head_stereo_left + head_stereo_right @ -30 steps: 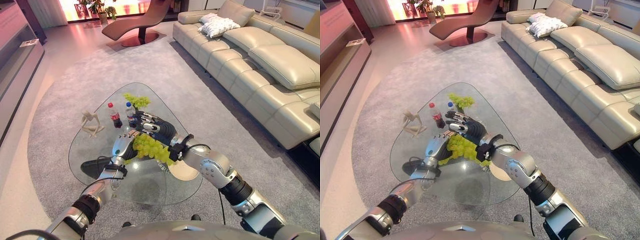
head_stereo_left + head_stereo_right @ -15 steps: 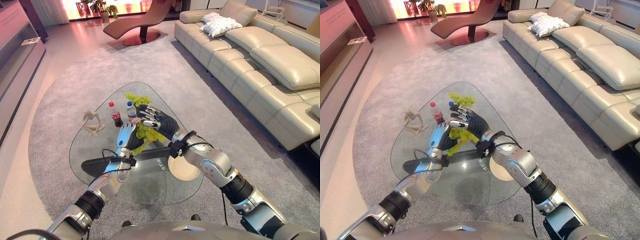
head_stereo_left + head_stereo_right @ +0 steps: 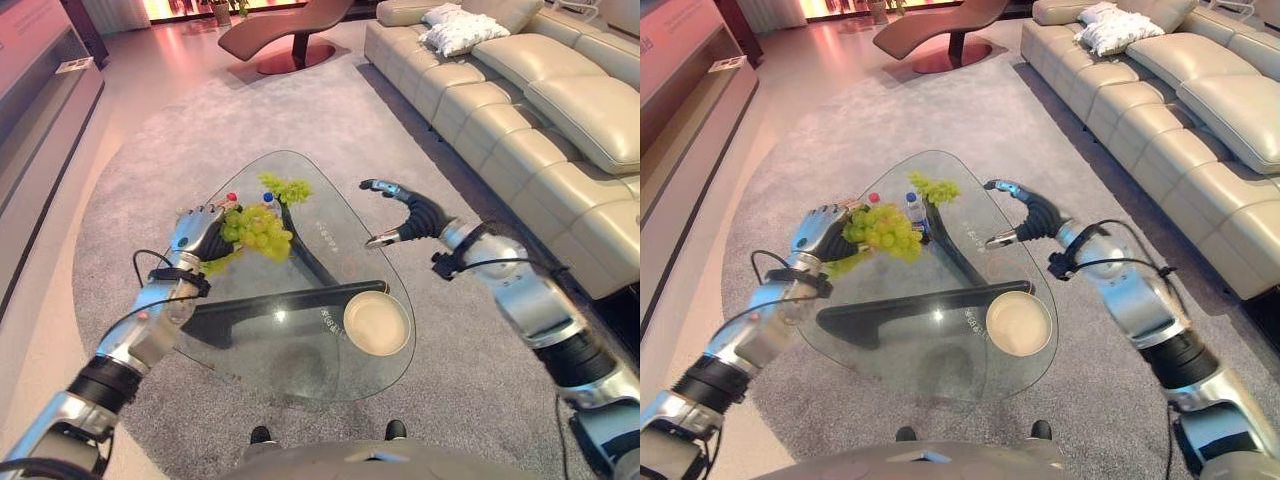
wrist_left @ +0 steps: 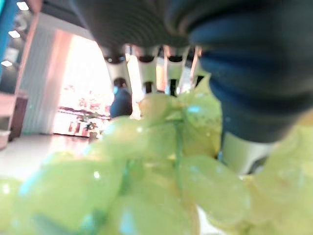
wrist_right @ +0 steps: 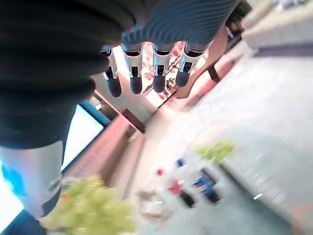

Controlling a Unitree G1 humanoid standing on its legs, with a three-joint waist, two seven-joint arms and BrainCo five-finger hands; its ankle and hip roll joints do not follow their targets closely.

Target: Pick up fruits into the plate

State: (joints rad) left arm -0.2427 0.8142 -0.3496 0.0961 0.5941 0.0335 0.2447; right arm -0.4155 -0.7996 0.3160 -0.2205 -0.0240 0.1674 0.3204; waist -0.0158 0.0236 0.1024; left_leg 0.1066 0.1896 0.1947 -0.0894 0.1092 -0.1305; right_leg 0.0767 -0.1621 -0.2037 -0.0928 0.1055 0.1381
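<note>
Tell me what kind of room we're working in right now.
Most likely a home living room: a long cream leather sofa, a glass coffee table on a grey rug, and a lounge chair toward the bright far end.

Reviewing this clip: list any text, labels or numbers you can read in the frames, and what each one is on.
None is legible.
Glass table: small white print near the plate, too small to read.
Two bottles behind the grapes in the left hand: labels too small to read.

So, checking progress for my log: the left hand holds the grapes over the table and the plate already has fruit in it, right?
Not quite. The plate has no fruit in it, as the left eye view shows. The left hand does hold the grapes over the table.
</note>
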